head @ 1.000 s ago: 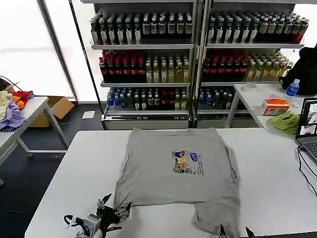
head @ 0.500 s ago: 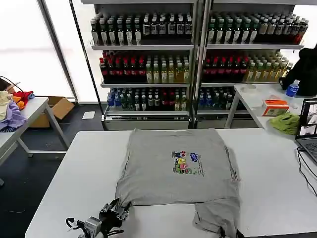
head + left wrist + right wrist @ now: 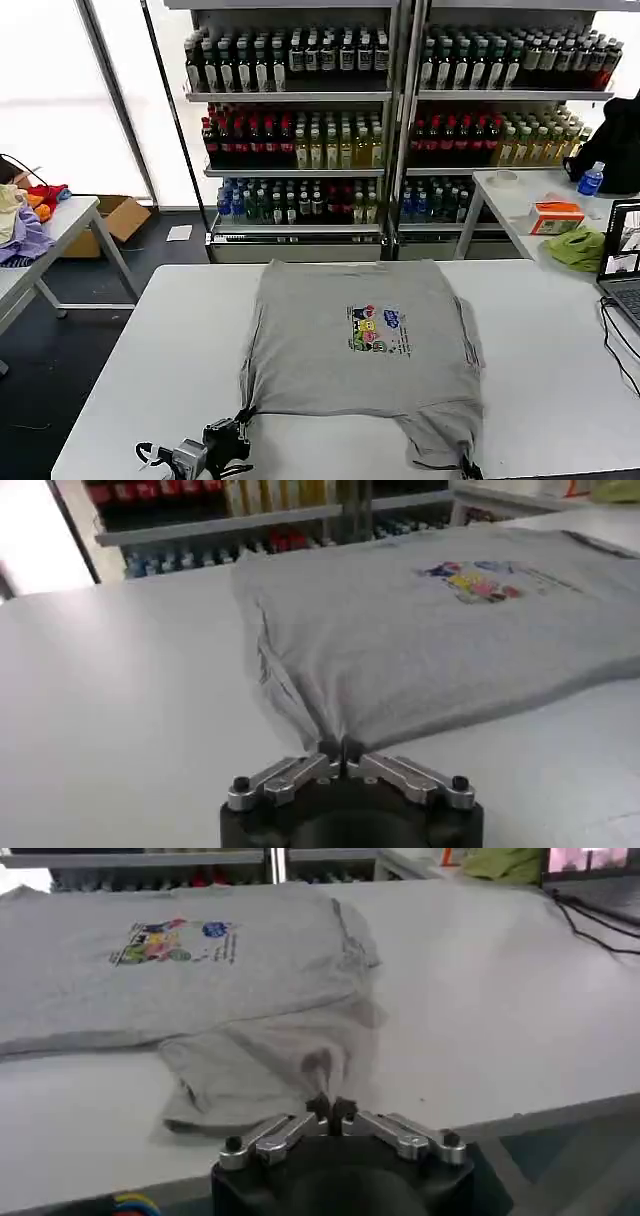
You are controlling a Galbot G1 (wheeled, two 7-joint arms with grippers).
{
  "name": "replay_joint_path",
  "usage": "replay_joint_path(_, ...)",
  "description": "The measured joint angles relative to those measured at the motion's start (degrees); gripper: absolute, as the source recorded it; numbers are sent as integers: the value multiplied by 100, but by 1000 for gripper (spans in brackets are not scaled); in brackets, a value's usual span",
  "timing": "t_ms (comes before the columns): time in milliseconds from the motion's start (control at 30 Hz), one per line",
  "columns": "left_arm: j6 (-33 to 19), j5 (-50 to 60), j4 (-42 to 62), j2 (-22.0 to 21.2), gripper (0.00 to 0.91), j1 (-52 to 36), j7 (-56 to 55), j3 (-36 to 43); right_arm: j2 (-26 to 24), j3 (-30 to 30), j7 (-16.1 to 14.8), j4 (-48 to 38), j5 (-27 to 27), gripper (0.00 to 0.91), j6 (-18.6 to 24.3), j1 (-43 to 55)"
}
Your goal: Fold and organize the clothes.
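**Both grippers pinching the T-shirt's near edge**

At the white table's [image 3: 120,380] near edge, the left gripper [image 3: 238,432] is clamping its fingers together on the near left corner of the grey T-shirt [image 3: 360,335]; the right gripper [image 3: 466,468] is pinching the near right flap, fingers pressed together on the cloth; the shirt is lying flat across the table's middle, its small multicoloured chest print [image 3: 375,329] facing up; beyond the table, shelves of bottles [image 3: 300,130] are lining the back.
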Motion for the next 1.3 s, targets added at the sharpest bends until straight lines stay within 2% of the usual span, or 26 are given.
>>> replay_joint_path(333,-274,-104,-59,-318,0,-295,-100,-66,316,283,-476,323,-614,0,317,523)
replay_joint_path(667,-688,-194,82,-663,0,-981,-183,-73,551,344,-775,203,-959,0,319,1484)
replay_joint_path(967,-912,-277,543,-850,0,-1634,-204,14,487,328,-899,-185,-856,0,86,2522)
replay_joint_path(1300,-914,-361,1129,-966,0,-2204,-213,165,313,221,-953,-844,-275,0,-295,3411)
